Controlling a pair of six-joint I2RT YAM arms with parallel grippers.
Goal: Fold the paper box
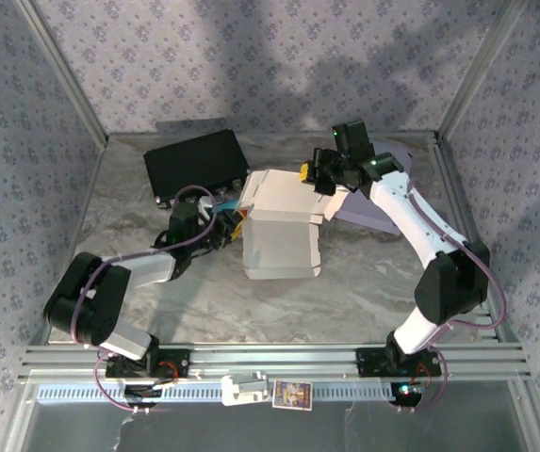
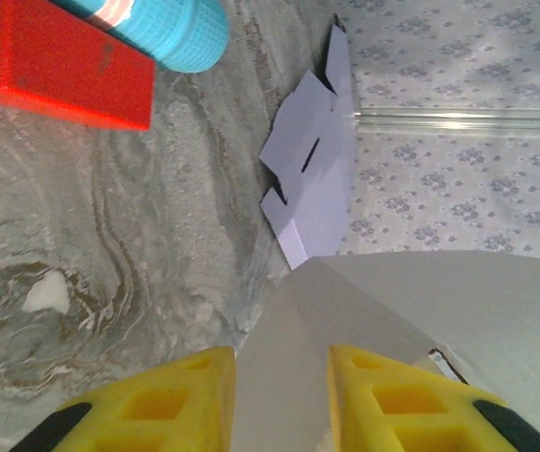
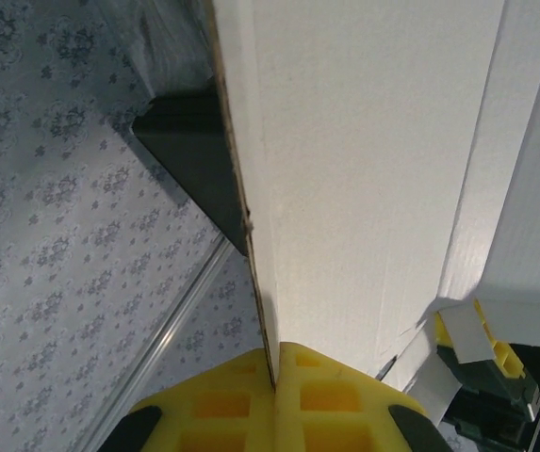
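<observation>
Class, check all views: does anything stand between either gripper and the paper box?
Nothing visible does. The left gripper is opening around a fold of the paper box, and the right gripper pinches the edge of one of its panels.

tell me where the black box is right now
In the top view the black box sits at the back left of the table, just behind and left of the white paper box.

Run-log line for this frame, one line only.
task: fold paper box | right gripper: shut on panel edge | left gripper: straddles box corner, opening | state: partly folded
</observation>
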